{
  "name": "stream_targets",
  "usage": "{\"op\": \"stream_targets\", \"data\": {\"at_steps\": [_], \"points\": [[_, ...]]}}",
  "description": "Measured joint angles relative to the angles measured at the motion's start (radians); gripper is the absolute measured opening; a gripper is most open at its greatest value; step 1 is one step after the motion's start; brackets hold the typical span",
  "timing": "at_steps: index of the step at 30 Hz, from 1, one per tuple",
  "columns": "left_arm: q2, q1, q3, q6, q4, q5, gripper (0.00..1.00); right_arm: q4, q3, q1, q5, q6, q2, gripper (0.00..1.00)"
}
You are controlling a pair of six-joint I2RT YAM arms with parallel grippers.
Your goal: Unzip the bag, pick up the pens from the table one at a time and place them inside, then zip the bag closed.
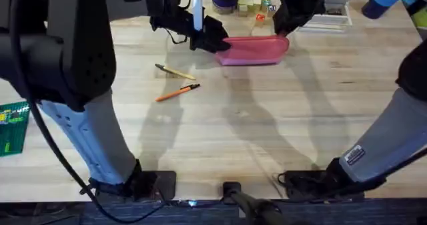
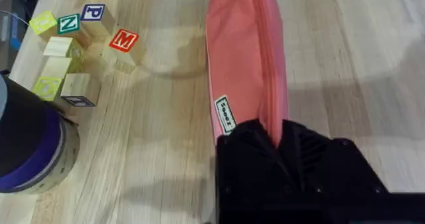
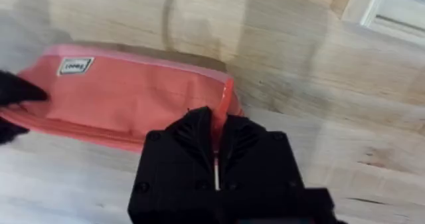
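We see the bag [image 1: 255, 50] lying at about twelve o'clock on the counter [image 1: 267, 131], pinned at both ends, we judge, so the zipper can be drawn against a taut seam. The left tool [image 2: 275, 141] is clamped on its nine o'clock end; the right tool [image 3: 216, 144] is closed on the pink tab at three o'clock. Both arms stretch far forward, wrists dipped. The pens [image 1: 177, 81] wait at ten o'clock, untouched.
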Motion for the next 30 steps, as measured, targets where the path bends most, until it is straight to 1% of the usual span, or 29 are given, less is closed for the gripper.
{"op": "stream_targets", "data": {"at_steps": [12, 23, 24, 26, 30], "points": [[0.000, 0.000, 0.000, 0.000, 0.000, 0.002, 0.042, -0.042, 0.006, 0.005, 0.003, -0.154, -0.001, 0.032], [0.000, 0.000, 0.000, 0.000, -0.001, 0.003, 0.042, -0.043, 0.006, 0.045, 0.069, -0.221, -0.033, 0.032], [0.000, 0.000, 0.000, 0.000, -0.001, 0.003, 0.042, -0.043, 0.006, 0.050, 0.077, -0.230, -0.036, 0.032], [0.000, 0.000, 0.000, 0.000, -0.002, 0.002, 0.042, -0.043, 0.007, 0.102, 0.179, -0.273, -0.038, 0.032], [0.000, 0.002, 0.000, 0.000, -0.004, 0.002, 0.042, -0.043, 0.007, 0.130, 0.232, -0.285, -0.038, 0.032]]}}
